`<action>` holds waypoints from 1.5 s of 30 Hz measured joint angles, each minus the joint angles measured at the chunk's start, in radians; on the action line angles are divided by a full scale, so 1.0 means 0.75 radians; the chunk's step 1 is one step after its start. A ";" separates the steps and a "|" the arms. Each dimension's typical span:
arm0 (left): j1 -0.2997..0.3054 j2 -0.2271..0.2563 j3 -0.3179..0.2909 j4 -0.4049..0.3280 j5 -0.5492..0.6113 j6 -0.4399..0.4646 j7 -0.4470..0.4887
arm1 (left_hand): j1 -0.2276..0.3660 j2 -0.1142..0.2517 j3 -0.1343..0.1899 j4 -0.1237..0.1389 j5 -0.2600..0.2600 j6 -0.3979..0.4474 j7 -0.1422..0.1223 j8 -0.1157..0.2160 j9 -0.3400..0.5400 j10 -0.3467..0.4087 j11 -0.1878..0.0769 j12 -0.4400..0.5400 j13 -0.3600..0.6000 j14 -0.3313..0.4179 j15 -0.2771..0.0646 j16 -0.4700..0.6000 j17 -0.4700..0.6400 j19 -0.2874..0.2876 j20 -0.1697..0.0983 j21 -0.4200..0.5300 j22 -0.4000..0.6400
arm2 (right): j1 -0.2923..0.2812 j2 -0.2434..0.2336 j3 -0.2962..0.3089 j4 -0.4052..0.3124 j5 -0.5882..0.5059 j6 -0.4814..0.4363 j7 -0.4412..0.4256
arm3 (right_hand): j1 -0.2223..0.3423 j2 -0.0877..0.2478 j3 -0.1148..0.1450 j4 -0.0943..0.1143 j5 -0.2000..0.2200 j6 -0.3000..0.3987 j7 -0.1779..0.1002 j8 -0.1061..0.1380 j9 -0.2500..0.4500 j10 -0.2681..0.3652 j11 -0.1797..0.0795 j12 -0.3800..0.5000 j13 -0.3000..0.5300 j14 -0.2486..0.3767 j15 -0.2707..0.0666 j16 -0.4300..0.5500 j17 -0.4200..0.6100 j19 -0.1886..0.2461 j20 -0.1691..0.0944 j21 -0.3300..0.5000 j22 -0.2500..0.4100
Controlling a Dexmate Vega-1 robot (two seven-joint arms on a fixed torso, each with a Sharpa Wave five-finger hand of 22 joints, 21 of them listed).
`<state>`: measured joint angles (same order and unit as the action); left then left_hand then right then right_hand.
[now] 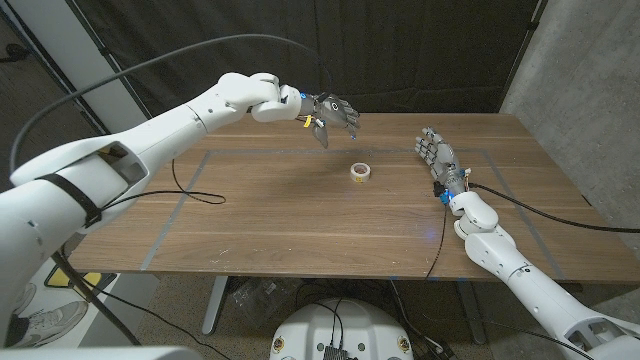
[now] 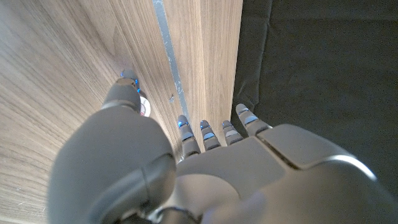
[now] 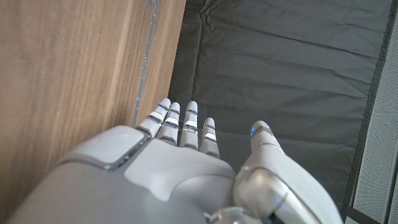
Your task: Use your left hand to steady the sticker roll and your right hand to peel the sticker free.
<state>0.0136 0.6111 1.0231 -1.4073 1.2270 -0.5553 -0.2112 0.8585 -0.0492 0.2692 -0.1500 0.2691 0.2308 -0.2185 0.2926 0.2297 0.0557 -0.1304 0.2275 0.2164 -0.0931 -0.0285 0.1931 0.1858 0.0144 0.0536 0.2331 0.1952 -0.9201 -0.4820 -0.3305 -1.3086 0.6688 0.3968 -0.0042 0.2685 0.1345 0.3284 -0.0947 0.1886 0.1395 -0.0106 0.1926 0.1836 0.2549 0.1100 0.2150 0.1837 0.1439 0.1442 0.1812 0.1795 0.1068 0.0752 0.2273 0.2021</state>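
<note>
Sticker roll [image 1: 361,172] lies flat on the wooden table [image 1: 300,220], hole up, a bit toward the far edge and roughly midway between the left and right edges. Small white roll, nothing touching it. In the left wrist view a sliver of it [image 2: 145,107] peeks out past the thumb, next to the grey tape line [image 2: 169,56] on the tabletop.

Left hand [image 1: 333,115] hangs in the air above the far part of the table, near the roll but apart from it, on the far-left side of it. Fingers [image 2: 211,134] spread and pointing right, only slightly down, nothing held. A yellow tag [image 1: 309,123] shows at its wrist.

Right hand [image 1: 437,158] is over the table's right half, well apart from the roll. Fingers [image 3: 189,124] straight, side by side, reaching toward the far edge; empty, grasping nothing. Cannot tell if it touches the tabletop.

A black cable [image 1: 195,190] loops across the left part of the table. A dark curtain [image 1: 400,50] hangs behind the far edge.
</note>
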 measured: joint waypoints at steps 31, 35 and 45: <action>-0.085 -0.096 0.168 0.255 -0.074 -0.066 0.184 | 0.017 -0.032 -0.039 0.010 0.043 0.157 -0.004 0.064 0.007 0.031 -0.017 0.007 -0.004 0.010 -0.010 0.000 0.000 0.000 0.000 0.000 -0.002 | 0.006 0.014 -0.002 0.018 0.000 -0.003 -0.014 | -0.040 0.000 -0.015 0.029 0.000 0.007 0.007 0.000 -0.003 0.000 0.000 0.000 0.000 0.003 0.003 0.005 0.000 0.000 0.000 0.000 0.000; -0.089 -0.100 0.182 0.265 -0.075 -0.072 0.202 | 0.034 -0.042 -0.039 0.010 0.043 0.169 -0.006 0.068 0.007 0.038 -0.024 0.007 -0.004 0.010 -0.010 0.000 0.000 0.000 0.000 0.000 -0.002 | 0.003 0.014 0.001 0.020 0.002 -0.003 -0.014 | -0.043 -0.003 -0.015 0.029 -0.005 0.007 0.007 0.000 -0.003 0.000 0.000 0.000 0.000 0.003 0.003 0.005 0.000 0.000 0.000 0.000 0.000; -0.098 -0.116 0.217 0.290 -0.064 -0.073 0.232 | 0.047 -0.030 -0.039 0.010 0.052 0.191 -0.003 0.074 0.007 0.038 -0.024 0.007 -0.003 0.010 -0.010 0.000 0.000 0.000 0.000 0.000 -0.002 | -0.001 0.014 0.005 0.026 0.012 0.002 -0.007 | -0.043 -0.003 -0.015 0.029 -0.005 0.007 0.007 0.000 -0.003 0.000 0.000 0.000 0.000 0.003 0.002 0.005 0.000 0.000 0.000 0.000 0.000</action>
<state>-0.0597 0.5244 1.1859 -1.1896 1.1786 -0.6103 -0.0373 0.8935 -0.0715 0.2403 -0.1421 0.3083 0.3739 -0.2210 0.3479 0.2348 0.0840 -0.1481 0.2330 0.2138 -0.0859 -0.0358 0.1931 0.1862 0.0141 0.0535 0.2330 0.1933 -0.9207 -0.4714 -0.3265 -1.2887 0.6775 0.3982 -0.0096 0.2366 0.1323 0.3173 -0.0729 0.1845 0.1447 -0.0053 0.1925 0.1813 0.2548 0.1100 0.2150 0.1837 0.1458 0.1461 0.1852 0.1792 0.1066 0.0750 0.2273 0.2021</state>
